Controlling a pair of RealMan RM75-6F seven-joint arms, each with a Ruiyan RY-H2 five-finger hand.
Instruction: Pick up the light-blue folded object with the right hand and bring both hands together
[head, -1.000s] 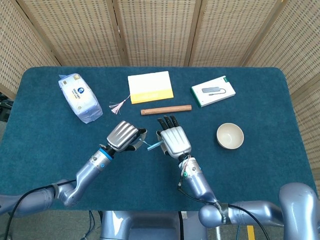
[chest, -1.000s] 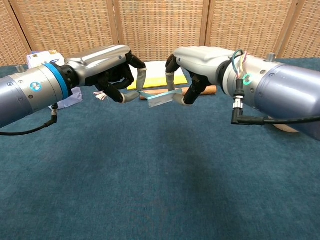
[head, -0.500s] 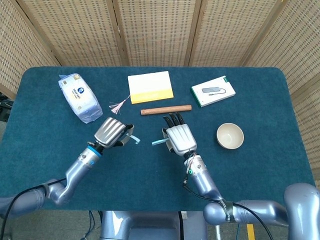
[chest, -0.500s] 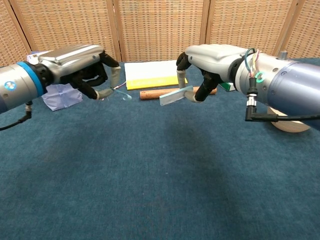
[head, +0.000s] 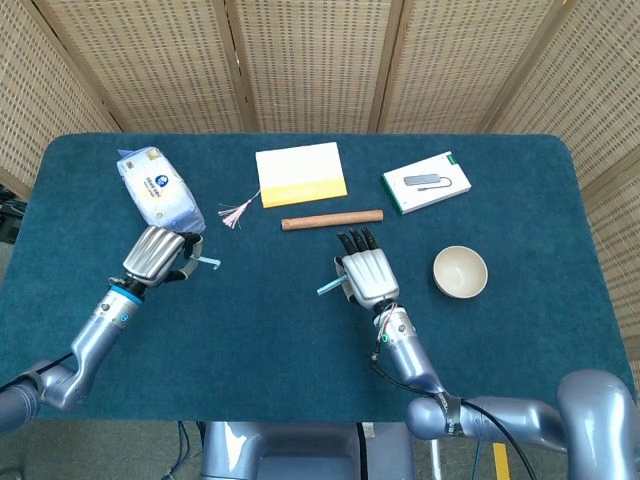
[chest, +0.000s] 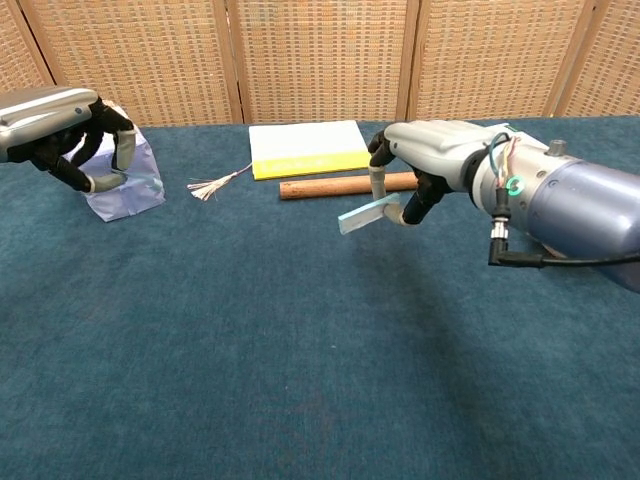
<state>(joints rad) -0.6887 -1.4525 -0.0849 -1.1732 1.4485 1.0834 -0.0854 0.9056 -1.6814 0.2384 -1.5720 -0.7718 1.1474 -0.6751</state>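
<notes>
Your right hand (chest: 415, 180) pinches the blue fold (chest: 362, 215) above the table's (head: 300, 340) middle; your left hand (head: 155, 255), fingers curled, holds a blue sliver (head: 203, 263) near the left edge.

Right robot hand (head: 366, 277) grips light-blue folded object (head: 328, 289); left robot hand (head: 155, 254) apparently pinching something.
</notes>
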